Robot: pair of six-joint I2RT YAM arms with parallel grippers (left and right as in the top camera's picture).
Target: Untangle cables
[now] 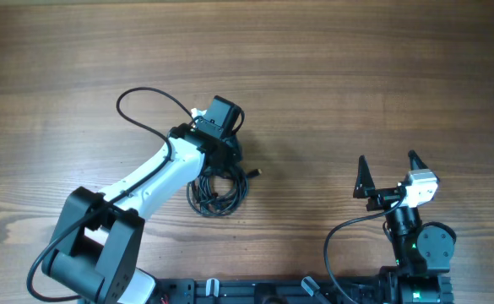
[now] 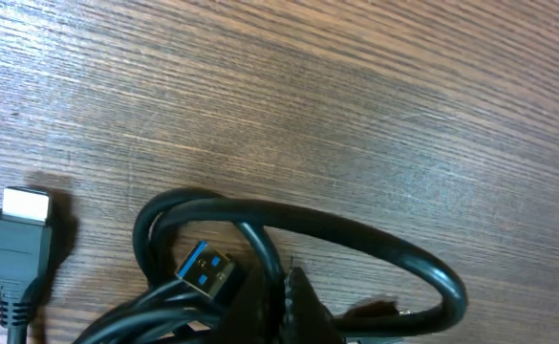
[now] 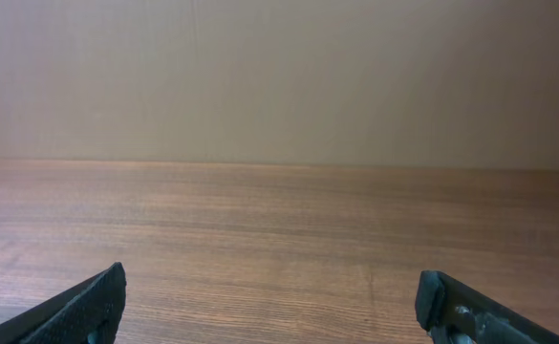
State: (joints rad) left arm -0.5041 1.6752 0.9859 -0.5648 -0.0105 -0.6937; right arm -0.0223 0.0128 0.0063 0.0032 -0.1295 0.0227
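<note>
Readable text: we find none in any of the three views.
USB plug (image 2: 205,270): we make out no lettering or logo on its shell.
Silver-tipped flat plug (image 2: 16,244): we can read no print on its black body.

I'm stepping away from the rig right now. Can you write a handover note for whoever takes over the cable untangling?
Left gripper: shut, down in the cables; whether it pinches a cord is unclear.
Right gripper: open, off to the side of the pile, holding nothing.
Job's things: one coiled heap by the left wrist, with the blue USB plug inside it and the silver-tipped plug lying beside it.
Done: nothing separated yet.
Left to do: pull each cord free and lay them apart.
</note>
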